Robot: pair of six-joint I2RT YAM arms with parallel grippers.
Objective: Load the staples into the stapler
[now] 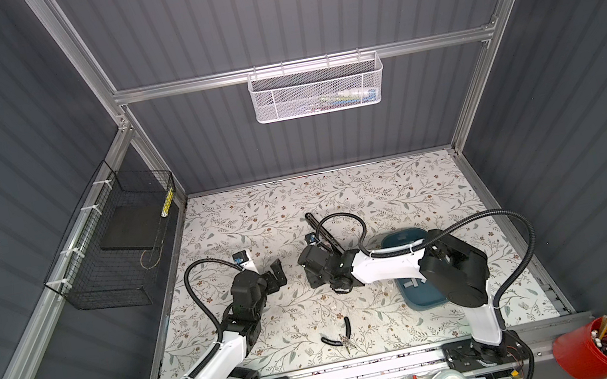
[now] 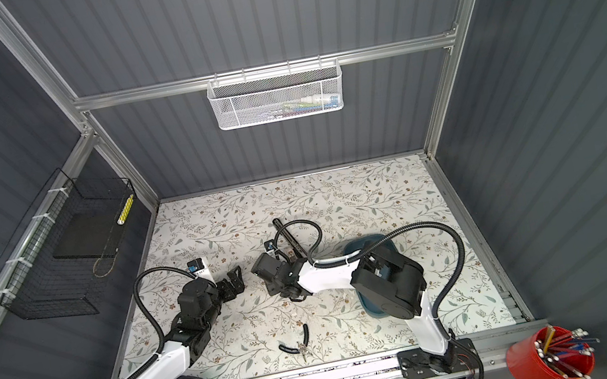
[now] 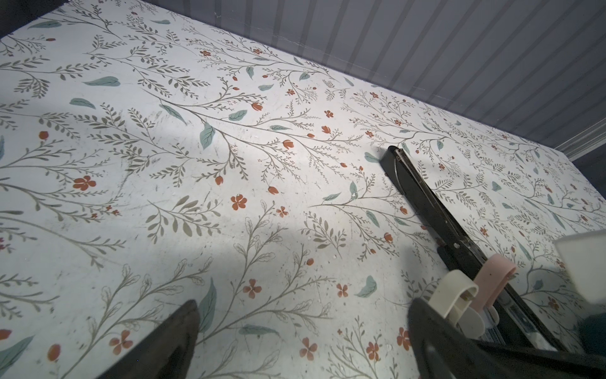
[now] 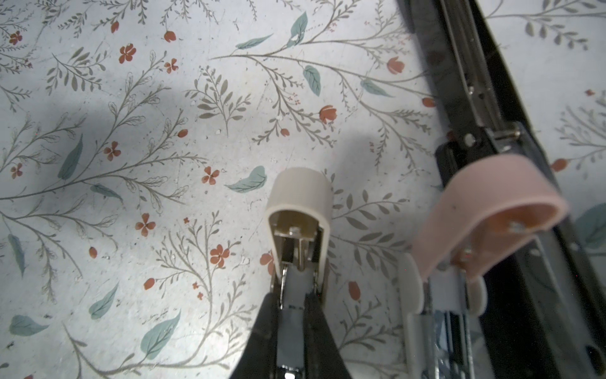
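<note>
Right hand [image 4: 292,295] (clamped shut) hovers just beside the stapler [image 4: 475,82].

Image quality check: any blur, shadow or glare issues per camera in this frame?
In both top views: sharp, wide lens splays the walls, table brightest toward its near edge, no glare. Left wrist: stapler sharp, left gripper blurred, soft shadows across the table. Right wrist: bright patch mid-frame, right gripper soft-focus on the cream-capped tool, stapler side dark.

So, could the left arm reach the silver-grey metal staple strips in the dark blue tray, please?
Probably not: the right arm lies over the tray and the staple strips, between them and the open left gripper.
</note>
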